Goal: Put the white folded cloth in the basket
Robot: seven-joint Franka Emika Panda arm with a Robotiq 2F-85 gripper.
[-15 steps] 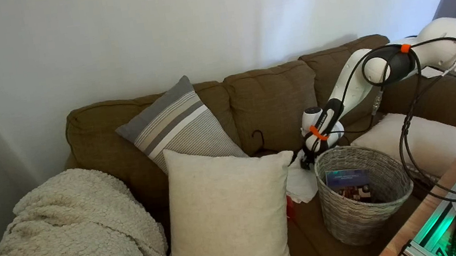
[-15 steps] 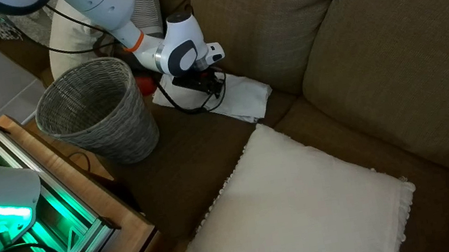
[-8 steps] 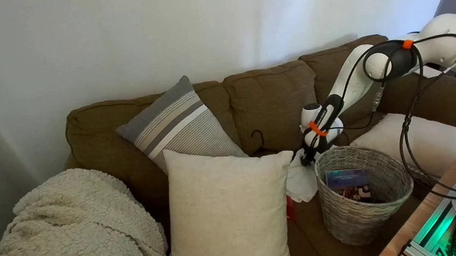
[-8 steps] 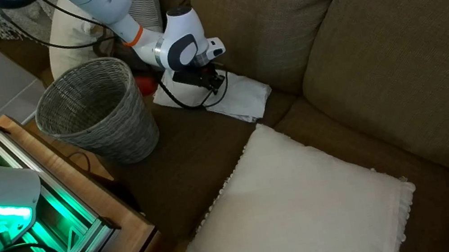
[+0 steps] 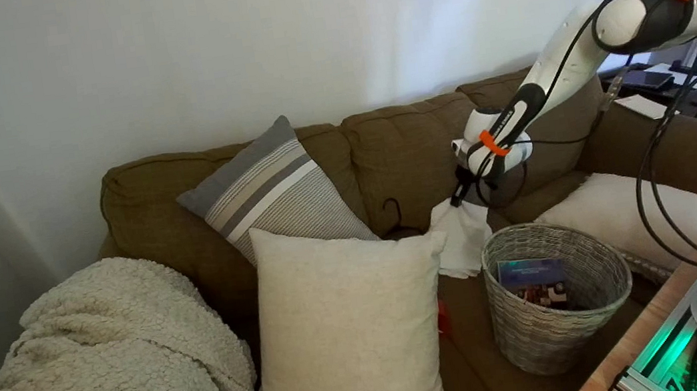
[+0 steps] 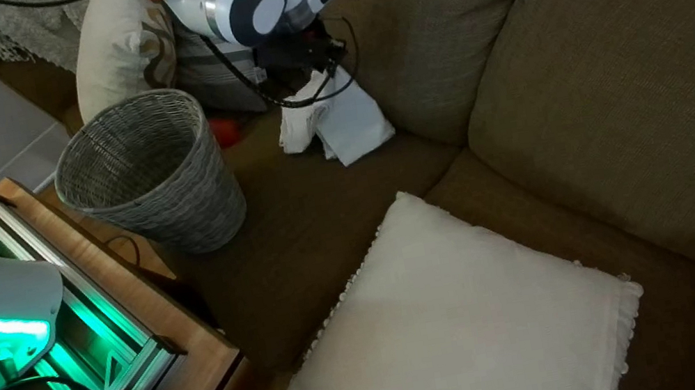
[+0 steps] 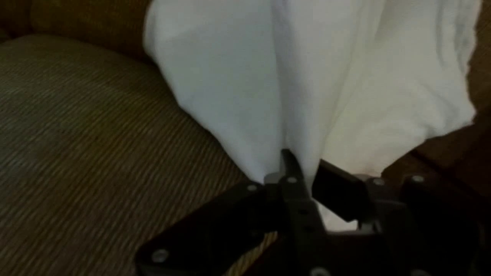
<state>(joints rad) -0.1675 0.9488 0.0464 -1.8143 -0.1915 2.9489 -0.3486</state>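
The white folded cloth (image 5: 463, 244) hangs bunched from my gripper (image 5: 457, 200) above the sofa seat. It also shows in an exterior view (image 6: 355, 119), draped in two flaps below the gripper (image 6: 325, 63). In the wrist view the fingers (image 7: 303, 165) pinch a fold of the cloth (image 7: 230, 76), which spreads wide beyond them. I cannot tell whether its lower edge touches the seat. The grey wicker basket (image 5: 542, 338) stands beside the cloth, apart from it; it also shows in an exterior view (image 6: 195, 210). My gripper is off to the basket's side.
A blue printed item (image 5: 530, 271) lies inside the basket. A cream cushion (image 5: 349, 330), a striped cushion (image 5: 294, 192) and a fringed white pillow (image 6: 461, 324) lie on the sofa. A dark hanger (image 5: 396, 213) and a red object (image 6: 226, 132) are close by. The wooden table edge (image 6: 202, 339) borders the seat.
My gripper has risen, lifting the cloth off the seat; the cloth went from lying flat to hanging in folds. The arm has drawn up and back. The basket has not moved.
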